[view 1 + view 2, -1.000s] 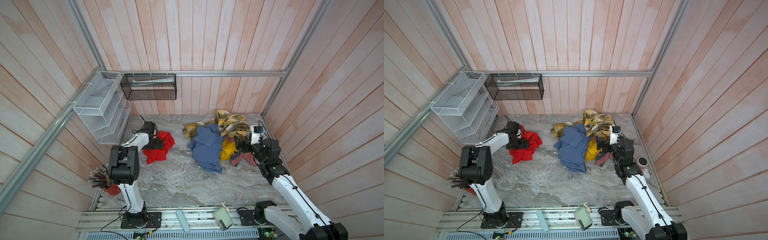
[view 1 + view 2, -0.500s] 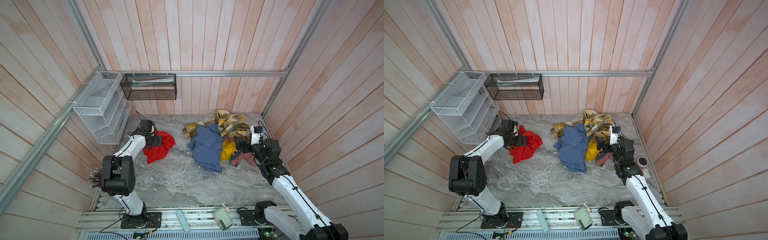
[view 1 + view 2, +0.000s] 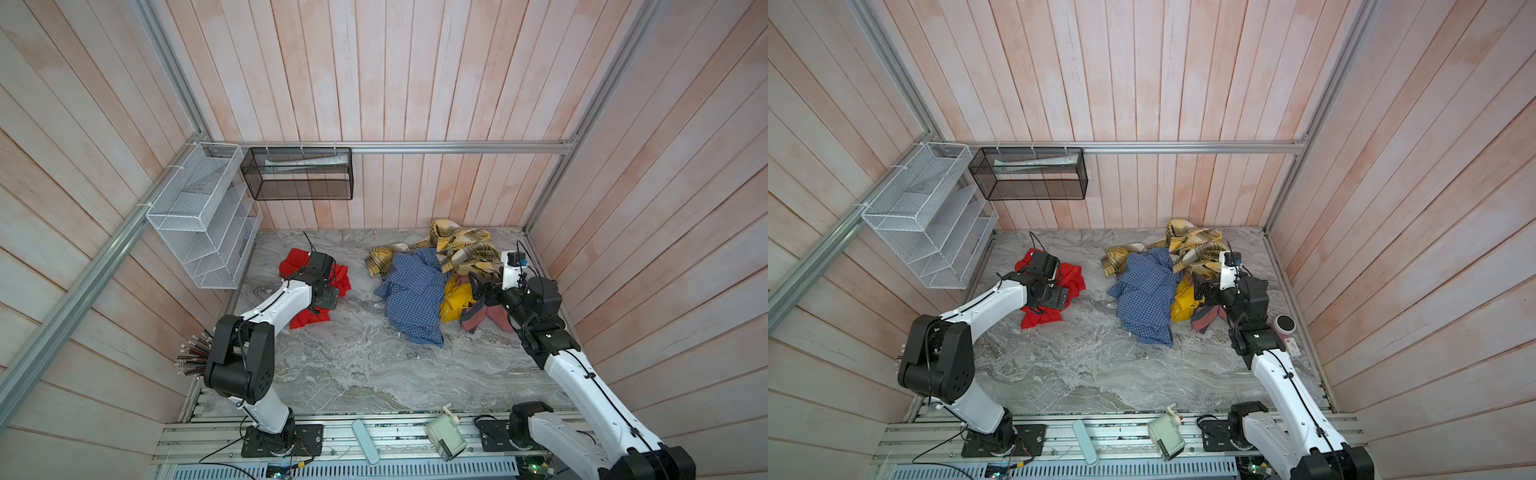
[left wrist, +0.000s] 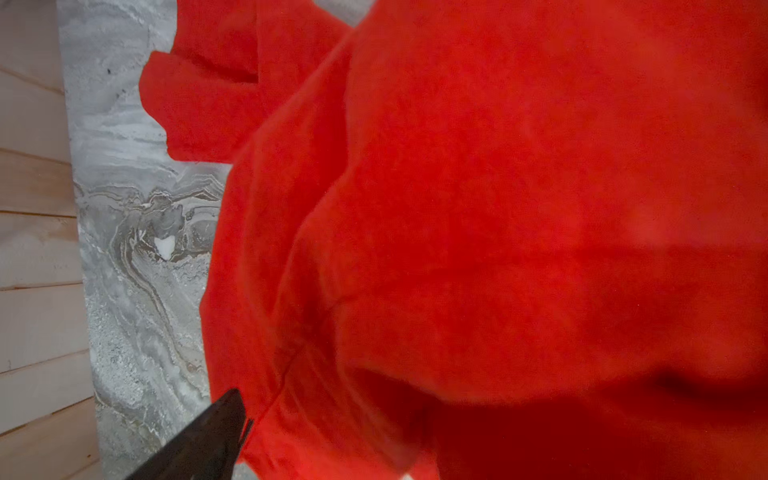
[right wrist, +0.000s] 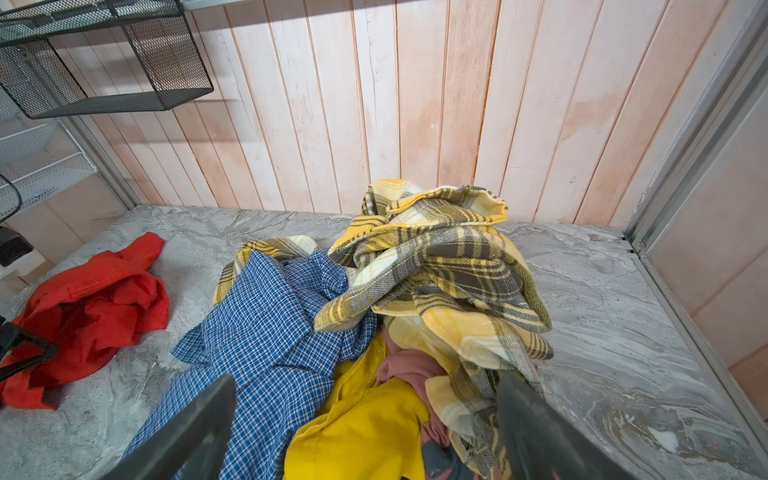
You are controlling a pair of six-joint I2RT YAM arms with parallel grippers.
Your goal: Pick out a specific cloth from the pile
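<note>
The cloth (image 3: 305, 319) is plain bright red and lies crumpled on the marble table at the left, apart from the pile (image 3: 440, 266). It shows in both top views (image 3: 1038, 318). My left gripper (image 3: 325, 293) hangs open just over it. In the left wrist view the cloth (image 4: 498, 208) fills the picture and only one dark fingertip (image 4: 208, 436) shows at its edge. My right gripper (image 5: 365, 419) stands open low over the pile (image 5: 415, 270) of plaid, blue checked, yellow and pink fabric, with nothing gripped. The red cloth (image 5: 91, 307) lies off to the side there.
A white wire rack (image 3: 199, 224) hangs on the left wall and a black mesh basket (image 3: 297, 174) on the back wall. A bundle of thin sticks (image 3: 193, 357) is at the table's left edge, and a pink cup (image 3: 1285, 324) at its right edge.
The left arm's elbow has drawn back toward the front and its gripper has shifted slightly right over the red cloth. The right arm and the pile have not moved.
</note>
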